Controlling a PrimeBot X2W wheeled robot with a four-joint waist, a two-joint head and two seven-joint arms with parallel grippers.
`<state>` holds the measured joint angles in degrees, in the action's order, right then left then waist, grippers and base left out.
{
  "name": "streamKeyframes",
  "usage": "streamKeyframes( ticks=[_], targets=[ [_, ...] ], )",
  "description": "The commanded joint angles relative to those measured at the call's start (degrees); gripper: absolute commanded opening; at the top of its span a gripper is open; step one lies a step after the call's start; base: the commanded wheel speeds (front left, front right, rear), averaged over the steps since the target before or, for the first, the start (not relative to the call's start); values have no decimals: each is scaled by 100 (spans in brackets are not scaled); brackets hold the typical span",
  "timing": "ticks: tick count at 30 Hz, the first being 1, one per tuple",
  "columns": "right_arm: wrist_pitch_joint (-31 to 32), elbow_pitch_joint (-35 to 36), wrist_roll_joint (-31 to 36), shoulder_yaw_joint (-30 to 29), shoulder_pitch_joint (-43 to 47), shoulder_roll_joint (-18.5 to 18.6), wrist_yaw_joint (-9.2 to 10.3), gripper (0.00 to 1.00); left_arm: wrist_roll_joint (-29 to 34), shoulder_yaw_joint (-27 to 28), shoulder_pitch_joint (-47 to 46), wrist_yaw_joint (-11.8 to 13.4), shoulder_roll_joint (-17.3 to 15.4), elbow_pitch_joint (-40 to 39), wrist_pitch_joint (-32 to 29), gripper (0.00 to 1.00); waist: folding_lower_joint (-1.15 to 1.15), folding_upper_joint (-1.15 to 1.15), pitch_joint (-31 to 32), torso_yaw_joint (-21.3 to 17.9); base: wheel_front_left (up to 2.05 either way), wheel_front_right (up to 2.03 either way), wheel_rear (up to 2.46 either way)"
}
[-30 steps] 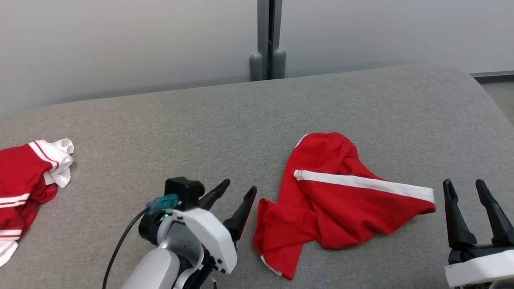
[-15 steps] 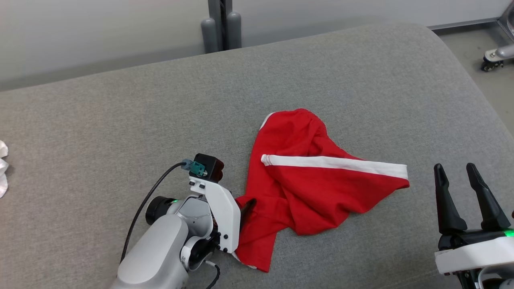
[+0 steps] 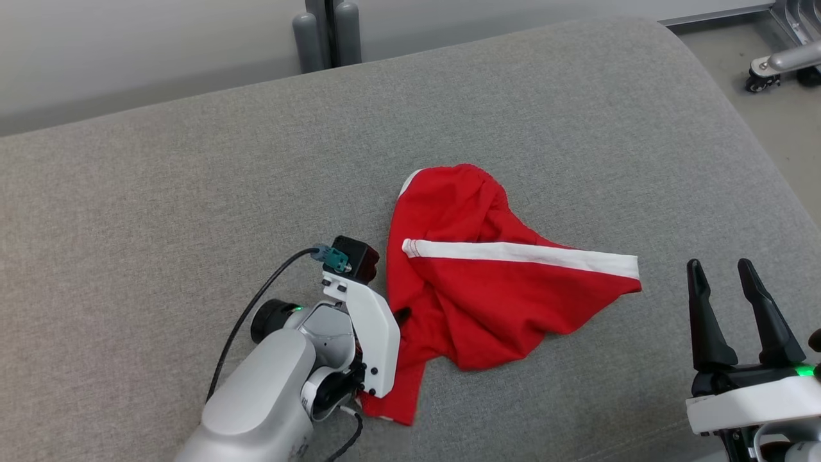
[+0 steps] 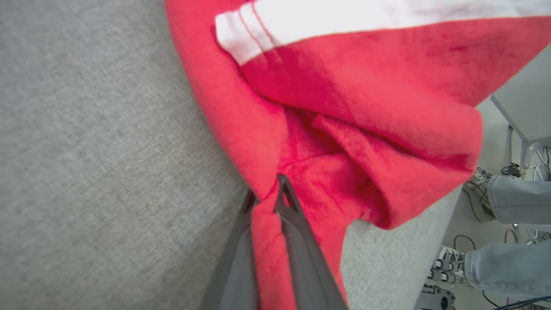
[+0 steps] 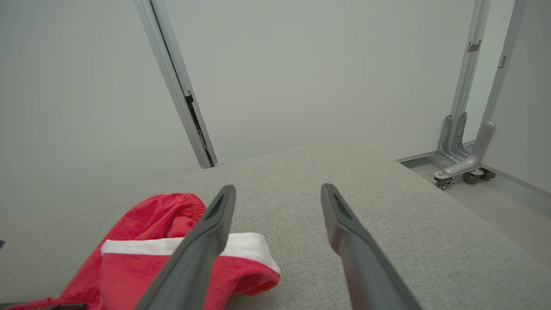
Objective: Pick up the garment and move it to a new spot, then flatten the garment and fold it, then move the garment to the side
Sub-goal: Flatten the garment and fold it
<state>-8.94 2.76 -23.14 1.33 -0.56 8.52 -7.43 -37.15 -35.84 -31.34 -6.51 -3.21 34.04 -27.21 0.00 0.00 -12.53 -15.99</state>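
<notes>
The left end effector (image 4: 267, 193) pinches the near-left fold of the red garment (image 3: 500, 289), which lies crumpled mid-bench (image 3: 192, 192), its white stripe running rightward toward the right end effector (image 3: 718, 266), spread, empty, clear of the cloth's tip.

Grey woven-fabric desk (image 3: 160, 192), padded look, rounded far edge and right corner. Behind it plain pale grey wall panels (image 3: 160, 51), split by a dark grey vertical post (image 3: 324, 32) with two rounded feet. Beige-grey floor (image 3: 770, 122) at right, with a wheeled metal leg (image 3: 779, 64) on it. Upright metal brackets (image 5: 452, 133) stand against the wall. A person's legs (image 4: 508, 202) in jeans stand beside the desk. Light is even and soft.
</notes>
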Motion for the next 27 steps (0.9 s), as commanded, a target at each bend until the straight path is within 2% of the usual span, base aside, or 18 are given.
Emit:
streamKeyframes(
  ticks=[1,5,10,16,23,24,25,27],
  targets=[
    [-45,-29,1,-6,-36,7,-11,100,5,35,-185,-34,-78,-20,71,0,0,0,24,13,0,0,0],
    [-43,-52,-12,-6,-48,6,-11,100,0,45,-440,-51,-274,-118,29,0,0,0,47,30,0,0,0],
    [-99,-32,-53,41,-140,-21,-11,100,5,106,-1063,-89,-778,-103,-238,0,0,0,-112,-22,0,0,0],
    [-189,-117,-61,142,-312,-78,-12,100,-167,135,-1812,-105,-1270,282,-405,0,0,0,-339,-223,0,0,0],
    [-293,-269,-87,189,-441,-100,-12,100,-440,-72,-2161,-96,-1500,792,-213,0,0,0,-395,-340,0,0,0],
    [-292,-283,-84,191,-458,-102,-12,100,-467,-112,-2185,-96,-1518,888,-166,59,0,0,-382,-343,0,0,0],
    [-293,-294,-78,196,-472,-103,-12,100,-502,-133,-2214,-96,-1528,978,-98,100,0,0,-365,-340,0,0,0],
    [-313,-322,-64,187,-470,-100,-12,100,-575,-225,-2241,-97,-1492,1090,32,100,0,0,-317,-297,0,0,0]
  ],
)
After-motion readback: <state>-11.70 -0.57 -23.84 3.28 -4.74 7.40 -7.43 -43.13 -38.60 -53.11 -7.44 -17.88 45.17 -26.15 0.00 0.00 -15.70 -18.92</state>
